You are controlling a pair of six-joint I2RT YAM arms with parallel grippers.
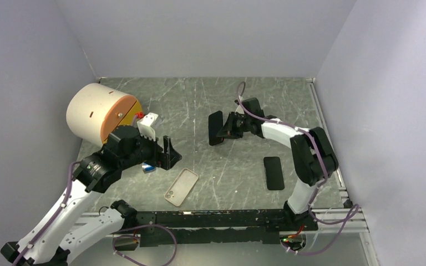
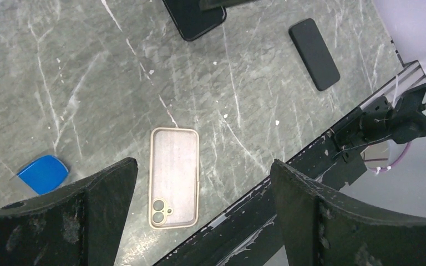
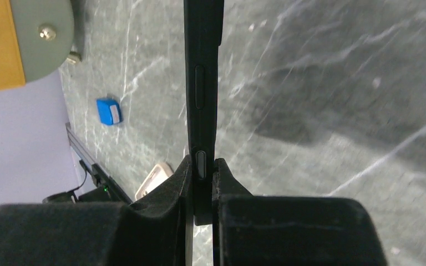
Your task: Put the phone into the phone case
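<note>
Our right pincer [image 1: 230,126] is clamped on one edge of the phone [image 1: 216,127], holding it up on its side over the bench [image 1: 227,94]. The phone case [image 1: 181,187] lies flat well apart from that pincer, off to its left and nearer our side, with its long axis on a slant. Our left pincer [image 1: 165,155] is the nearer one, spread wide and empty well above the level of the case. We judge the phone must travel left and nearward, then turn flat to match that slant.
</note>
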